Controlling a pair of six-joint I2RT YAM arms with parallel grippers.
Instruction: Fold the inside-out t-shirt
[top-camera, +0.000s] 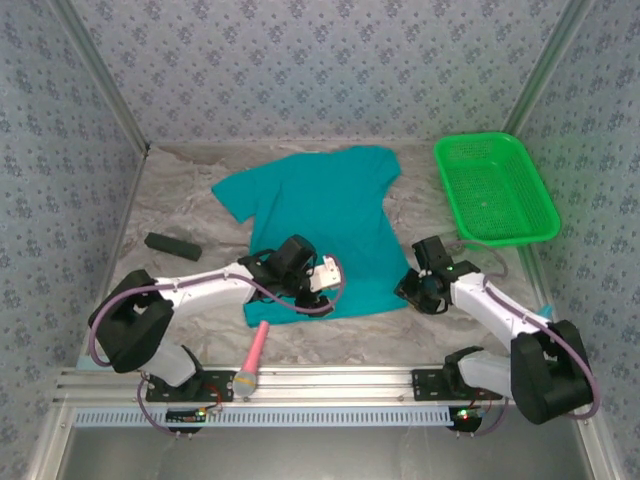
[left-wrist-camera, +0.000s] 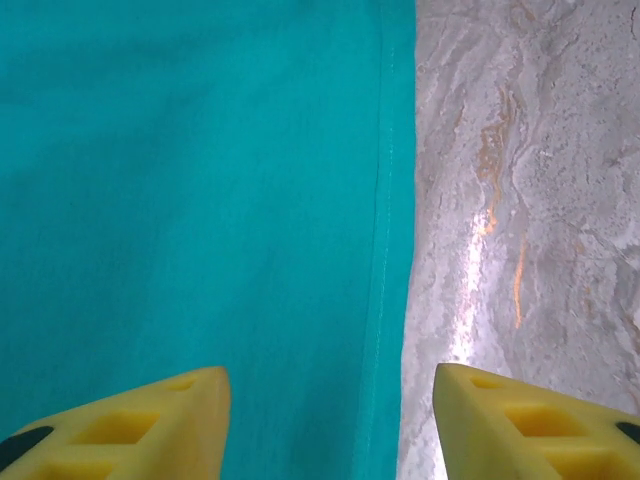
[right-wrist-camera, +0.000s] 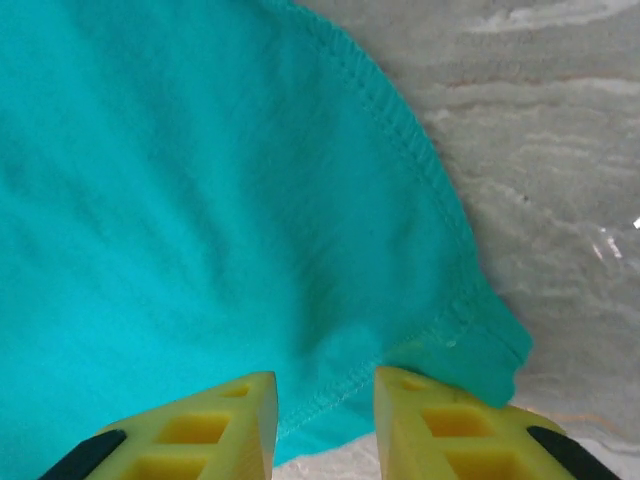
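Observation:
The inside-out t-shirt (top-camera: 320, 220) is teal and lies spread flat in the middle of the marbled table (top-camera: 180, 200), collar end towards the far wall. My left gripper (top-camera: 322, 285) hovers over its near hem, left of centre. In the left wrist view the gripper (left-wrist-camera: 333, 420) is open wide, straddling the stitched edge of the shirt (left-wrist-camera: 180, 200). My right gripper (top-camera: 415, 290) is at the shirt's near right corner. In the right wrist view its yellow fingers (right-wrist-camera: 415, 420) stand a little apart around the puckered hem (right-wrist-camera: 200, 200), not clamped.
A green plastic basket (top-camera: 495, 188) sits at the back right. A black bar-shaped object (top-camera: 172, 245) lies at the left, and a pink stick with a yellowish head (top-camera: 253, 355) lies near the front edge. Patterned walls enclose the table.

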